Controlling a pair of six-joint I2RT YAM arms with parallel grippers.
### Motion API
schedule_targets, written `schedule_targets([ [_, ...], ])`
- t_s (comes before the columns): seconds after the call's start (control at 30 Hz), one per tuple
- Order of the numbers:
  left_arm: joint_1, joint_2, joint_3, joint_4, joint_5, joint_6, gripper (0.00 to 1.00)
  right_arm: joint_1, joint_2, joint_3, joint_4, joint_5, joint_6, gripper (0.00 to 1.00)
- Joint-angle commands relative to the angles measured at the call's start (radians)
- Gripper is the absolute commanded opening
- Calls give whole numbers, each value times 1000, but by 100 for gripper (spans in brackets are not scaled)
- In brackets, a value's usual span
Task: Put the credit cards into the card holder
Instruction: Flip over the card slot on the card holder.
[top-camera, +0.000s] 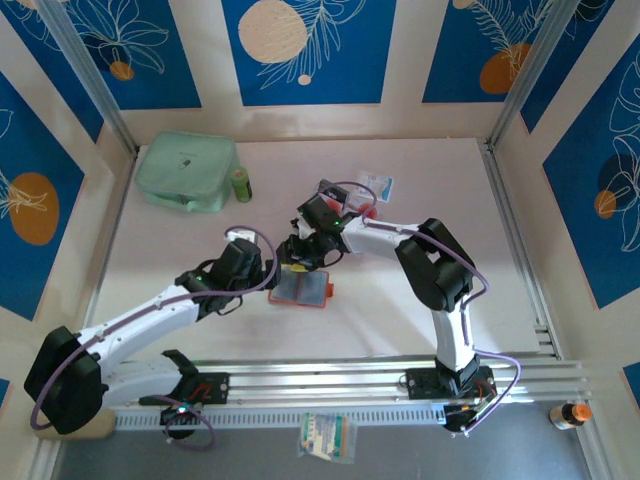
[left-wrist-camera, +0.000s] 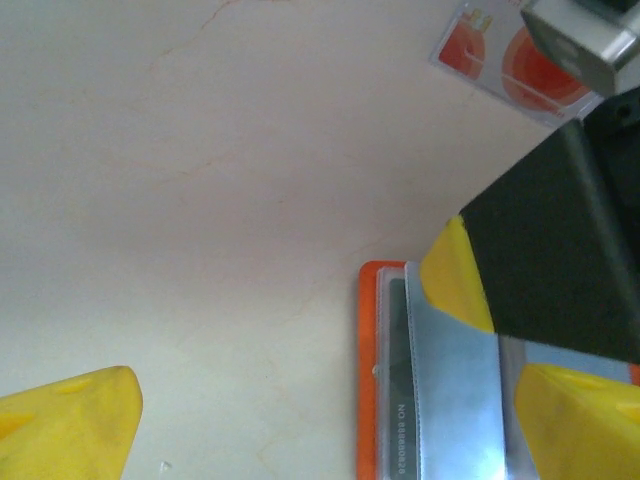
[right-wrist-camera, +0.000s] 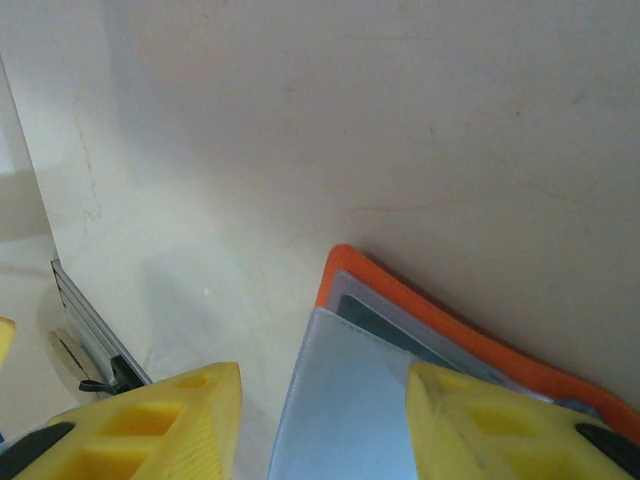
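A soft mint-green zip pouch (top-camera: 187, 172) lay in the upper left of the pale, smooth counter (top-camera: 180, 250), with a small green cylindrical bottle (top-camera: 241, 184) upright just beside its right edge. Along the bottom ran ribbed aluminium rails (top-camera: 330, 378). Below them lay a small printed packet (top-camera: 327, 436) at centre and an orange-capped little bottle (top-camera: 570, 413) at lower right.

The orange card holder (top-camera: 300, 289) lies open near mid-table, the credit cards (top-camera: 377, 184) well apart at its one o'clock, a mint-green pouch (top-camera: 187, 172) at ten.
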Motion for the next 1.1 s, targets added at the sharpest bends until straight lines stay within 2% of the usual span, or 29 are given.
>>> schedule_targets([
  [0.0,12,6,-18,2,24,14,95,7,17,30,-20,-15,13,47],
  [0.43,14,171,-5,83,86,28,95,-2,55,32,20,-48,45,46],
  [0.63,14,250,11,94,80,48,95,-6,44,30,23,-55,45,46],
  [0.9,14,313,17,104,57,48,95,-29,-53,-10,0,-40,22,46],
  [1.07,14,316,17,101,52,45,95,-34,-157,-63,-110,62,-42,46],
])
